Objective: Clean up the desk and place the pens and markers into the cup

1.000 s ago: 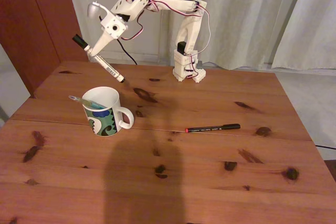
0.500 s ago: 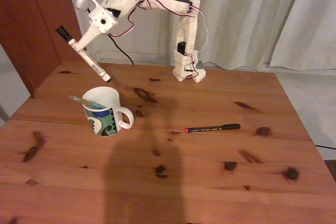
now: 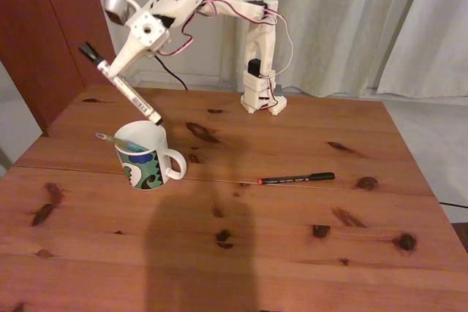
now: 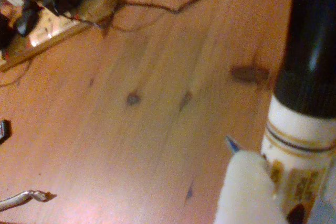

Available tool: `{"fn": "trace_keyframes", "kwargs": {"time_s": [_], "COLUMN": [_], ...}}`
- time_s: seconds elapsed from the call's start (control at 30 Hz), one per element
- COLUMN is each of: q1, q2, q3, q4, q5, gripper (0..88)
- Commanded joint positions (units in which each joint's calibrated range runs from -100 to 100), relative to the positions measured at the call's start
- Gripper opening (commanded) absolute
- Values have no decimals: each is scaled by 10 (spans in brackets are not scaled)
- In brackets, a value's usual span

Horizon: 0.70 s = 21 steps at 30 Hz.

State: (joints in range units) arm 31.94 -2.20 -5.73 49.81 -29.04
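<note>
Fixed view: the arm reaches out toward the left of the picture, and its gripper [image 3: 117, 71] is closed around the marker [image 3: 126, 90], gripping the white barrel near its upper, black-capped end. The marker's long axis slants down and to the right, cap end high at the left, lower tip low at the right. That lower tip hangs just above the far rim of the cup [image 3: 146, 157], close to the rim but seemingly not yet inside the opening. The cup stands upright on the tabletop [image 3: 292, 239] directly below and slightly in front of the gripper, its handle turned to the right. The coming move hinges on this: the tip looks nearly lined up with the mouth, so the marker probably needs to come a little forward and tilt more upright before it is let go, or it may catch the rim and fall outside.

Inside the cup a teal pen [image 3: 115, 140] already leans, its end sticking out over the left rim. A black pen [image 3: 296, 178] lies flat on the tabletop well to the right of the cup, running nearly left to right, red end toward the cup.

In the wrist view the marker [image 4: 304, 129] shows close up at the right edge, black cap above white barrel, over bare tabletop.
</note>
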Motion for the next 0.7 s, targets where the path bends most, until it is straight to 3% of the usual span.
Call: {"fn": "trace_keyframes", "kwargs": {"time_s": [0.0, 0.67], "q1": [-3, 28], "q2": [6, 48], "q3": [-42, -34], "q4": [-22, -49], "q5": [-6, 54], "gripper": [9, 9]}}
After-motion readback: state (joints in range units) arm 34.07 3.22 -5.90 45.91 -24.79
